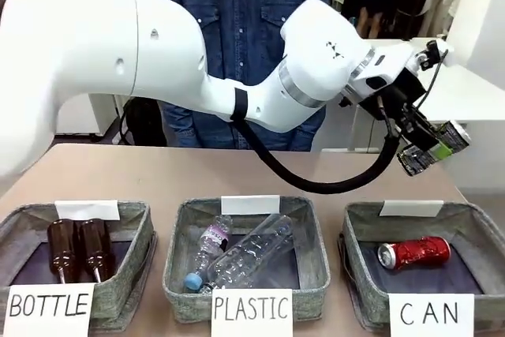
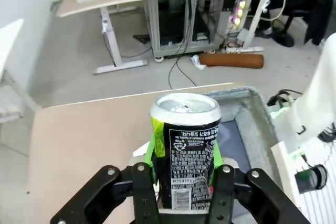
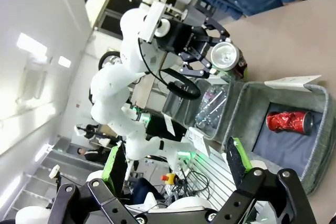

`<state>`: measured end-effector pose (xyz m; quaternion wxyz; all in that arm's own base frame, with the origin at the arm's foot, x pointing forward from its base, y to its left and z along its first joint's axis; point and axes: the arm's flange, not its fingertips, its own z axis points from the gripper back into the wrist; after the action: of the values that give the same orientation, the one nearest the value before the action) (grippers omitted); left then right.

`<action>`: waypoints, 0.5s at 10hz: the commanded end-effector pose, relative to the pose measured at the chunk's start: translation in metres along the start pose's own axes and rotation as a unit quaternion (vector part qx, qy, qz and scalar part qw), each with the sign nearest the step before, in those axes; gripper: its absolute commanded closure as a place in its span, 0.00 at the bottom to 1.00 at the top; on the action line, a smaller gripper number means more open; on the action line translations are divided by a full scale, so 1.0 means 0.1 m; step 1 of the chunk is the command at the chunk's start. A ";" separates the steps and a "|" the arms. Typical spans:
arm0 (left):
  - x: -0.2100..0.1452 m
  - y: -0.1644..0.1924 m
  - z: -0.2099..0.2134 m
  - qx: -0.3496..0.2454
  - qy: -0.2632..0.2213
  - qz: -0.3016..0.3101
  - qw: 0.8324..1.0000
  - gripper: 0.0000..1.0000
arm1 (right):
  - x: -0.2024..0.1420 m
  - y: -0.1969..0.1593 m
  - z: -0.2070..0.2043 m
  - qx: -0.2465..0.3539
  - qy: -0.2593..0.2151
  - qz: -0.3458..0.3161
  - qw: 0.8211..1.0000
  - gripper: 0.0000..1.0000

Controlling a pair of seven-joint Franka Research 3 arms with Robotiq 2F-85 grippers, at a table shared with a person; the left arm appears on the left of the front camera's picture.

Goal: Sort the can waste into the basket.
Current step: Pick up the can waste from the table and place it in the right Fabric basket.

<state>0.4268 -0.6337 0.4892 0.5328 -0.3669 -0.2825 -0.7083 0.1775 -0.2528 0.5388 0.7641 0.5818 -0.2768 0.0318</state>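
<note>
A: Left end effector (image 1: 422, 144) reaching right across the desk (image 1: 158, 175), up in the air over the far right side. Clamped on the silvery-grey can (image 1: 434, 147), green pads pressing both sides. Can tilted in the front view, well above the desk, roughly over the far edge of the CAN basket (image 1: 359, 230).

B: Same in the left wrist view? Can (image 2: 185, 148) standing between the two fingers (image 2: 144, 192), silver top facing the camera, black print down the side. Grey basket wall (image 2: 252, 119) right behind it, bare desk (image 2: 89, 135) to the left.

A: Yep. Red can (image 1: 413, 252) already lying on its side on the dark bottom of that basket, white CAN sign (image 1: 431, 313) on the near wall.

B: And the right end effector (image 3: 173, 163)?

A: Spread wide, nothing between the fingers (image 3: 114, 167). Looking down over the near right corner, with the red can (image 3: 290, 121) in the basket (image 3: 315, 145) below and the other end effector (image 3: 207, 56) farther off, silvery-grey can (image 3: 224, 56) gripped in it.

B: Other baskets?

A: Middle one (image 1: 177, 262) marked PLASTIC with clear bottles (image 1: 241, 258) lying in it. Left one (image 1: 134, 254) marked BOTTLE with two brown glass bottles (image 1: 77, 250) side by side. Person in a denim shirt (image 1: 237, 5) standing at the far side.
</note>
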 end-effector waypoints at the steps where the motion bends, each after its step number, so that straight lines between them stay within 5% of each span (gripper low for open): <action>1: 0.02 -0.15 -0.15 -0.076 -0.031 0.023 0.996 0.59 | 0.06 0.02 -0.01 0.000 -0.007 -0.007 1.000 0.00; 5: 0.10 -0.43 -0.24 -0.099 0.002 0.007 0.995 0.59 | 0.06 0.02 -0.01 0.000 -0.007 -0.007 1.000 0.00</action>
<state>0.3746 -0.6551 0.4793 0.4976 -0.4294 -0.2082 -0.7243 0.1775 -0.2529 0.5388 0.7641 0.5818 -0.2769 0.0315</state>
